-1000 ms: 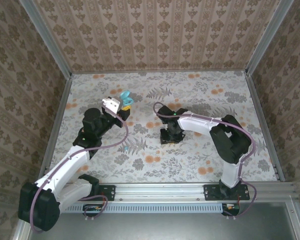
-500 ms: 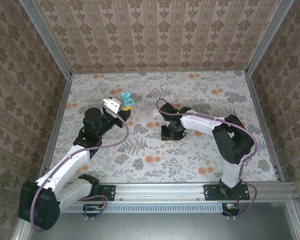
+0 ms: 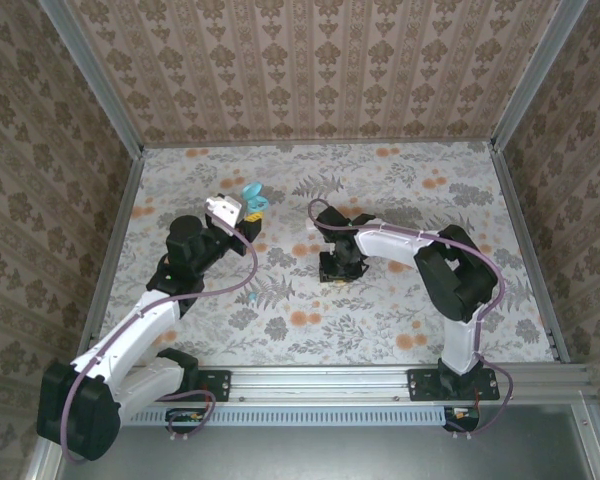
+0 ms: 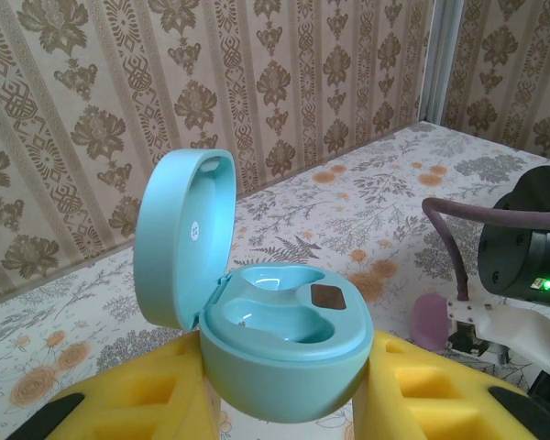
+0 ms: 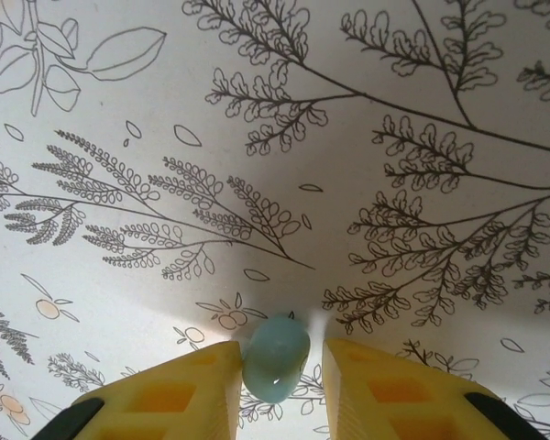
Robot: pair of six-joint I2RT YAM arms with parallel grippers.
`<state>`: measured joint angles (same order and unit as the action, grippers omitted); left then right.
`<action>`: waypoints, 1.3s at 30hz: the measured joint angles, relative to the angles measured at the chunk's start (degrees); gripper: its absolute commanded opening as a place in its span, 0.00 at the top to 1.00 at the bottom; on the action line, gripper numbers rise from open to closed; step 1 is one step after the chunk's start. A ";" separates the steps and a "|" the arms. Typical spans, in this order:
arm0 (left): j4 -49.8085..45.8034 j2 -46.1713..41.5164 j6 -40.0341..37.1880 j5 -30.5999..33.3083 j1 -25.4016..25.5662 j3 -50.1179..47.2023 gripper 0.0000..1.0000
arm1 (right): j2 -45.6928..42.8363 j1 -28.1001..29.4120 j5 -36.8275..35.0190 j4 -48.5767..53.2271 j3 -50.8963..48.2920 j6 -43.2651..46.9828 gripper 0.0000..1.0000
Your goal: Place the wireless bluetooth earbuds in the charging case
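One tool is gripping something for you at this moment. Your left tool (image 4: 280,392) is clamping its yellow fingers (image 4: 119,403) on the lower body of the teal case (image 4: 284,335), holding it up off the tabletop (image 4: 367,211) and roughly level, with its hollow facing upward. The lid (image 4: 179,238) is standing open, hinged back on the left side in the wrist view and leaning a little over the body. Inside the case, a moulded hollow is showing, with a small dark square patch on its right side. From above, the case is hanging over the left half of the tabletop, well apart from your right tool (image 5: 280,378). That tool is pointing straight down over the middle of the tabletop, and its pads (image 5: 179,399) are closing around a teal bud (image 5: 275,356). The bud is sitting very close to the flowered surface, and you cannot tell whether it is touching it or hanging just above it. A small pink item (image 4: 431,321) is lying on the tabletop just beside the right arm (image 4: 532,247); what it is cannot be told from the left wrist view.
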<state>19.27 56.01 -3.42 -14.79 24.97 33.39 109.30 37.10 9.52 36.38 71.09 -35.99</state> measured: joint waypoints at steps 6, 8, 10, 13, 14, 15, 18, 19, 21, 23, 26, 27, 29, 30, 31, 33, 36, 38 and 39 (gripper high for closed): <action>0.00 0.02 0.00 0.00 0.00 0.00 0.64 | 1.05 0.31 0.04 0.09 1.09 0.00 0.69; -0.02 0.02 0.00 0.00 0.00 0.00 0.64 | 1.22 0.31 0.02 0.26 1.31 0.00 0.70; 0.00 0.04 0.00 0.00 0.00 0.00 0.64 | 1.31 0.31 0.02 0.48 1.44 -0.02 0.72; 0.00 0.02 0.00 0.00 0.00 0.00 0.64 | 1.62 0.35 0.11 0.42 1.84 -0.02 0.73; 0.00 0.04 0.00 0.00 0.00 0.00 0.64 | 1.73 0.33 0.15 0.55 2.01 -0.04 0.74; -0.02 0.04 0.00 0.00 0.00 0.00 0.64 | 1.79 0.33 0.17 0.68 2.10 -0.04 0.74; 0.00 0.04 0.00 0.00 0.00 0.00 0.63 | 1.79 0.35 0.15 0.74 2.19 -0.07 0.75; 0.00 0.09 0.00 -0.02 0.00 0.00 0.64 | 1.79 0.37 0.13 0.90 2.25 -0.04 0.76; -0.02 0.31 0.00 -0.22 0.00 0.00 0.64 | 1.79 0.44 0.09 1.07 2.36 0.00 0.77; 0.00 0.57 0.02 -0.39 0.00 0.02 0.64 | 1.79 0.48 0.07 1.07 2.38 0.09 0.77; 0.00 1.05 0.02 -0.63 0.00 0.02 0.64 | 1.70 0.55 -0.11 1.07 2.38 0.92 0.77; -0.02 1.27 0.02 -0.79 0.00 0.02 0.64 | 1.66 0.55 -0.13 1.05 2.38 1.38 0.76; -0.02 1.70 0.02 -1.11 0.00 0.02 0.63 | 1.33 0.61 -0.22 1.05 2.36 2.34 0.76; -0.02 1.97 0.02 -1.38 0.00 0.02 0.63 | 0.98 0.66 -0.35 1.11 2.36 2.91 0.76; -0.02 2.23 0.02 -1.60 0.00 0.02 0.64 | 0.57 0.66 -0.37 1.14 2.34 3.32 0.76; -0.04 2.95 0.02 -2.36 0.00 0.04 0.63 | -1.18 0.66 -0.83 1.14 2.16 4.48 0.76; -0.11 4.63 0.02 -4.00 0.00 0.24 0.63 | -5.44 0.66 -1.77 1.62 1.66 6.10 0.76; -0.59 5.99 0.02 -5.51 0.00 0.76 0.64 | -8.57 0.66 -2.10 2.03 1.66 7.17 0.75; -0.70 6.86 0.00 -6.54 0.04 1.18 0.64 | -10.38 0.66 -2.29 2.49 1.70 7.76 0.75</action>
<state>18.57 62.87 -3.42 -21.32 25.02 34.57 98.91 37.76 7.22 38.87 72.79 -28.23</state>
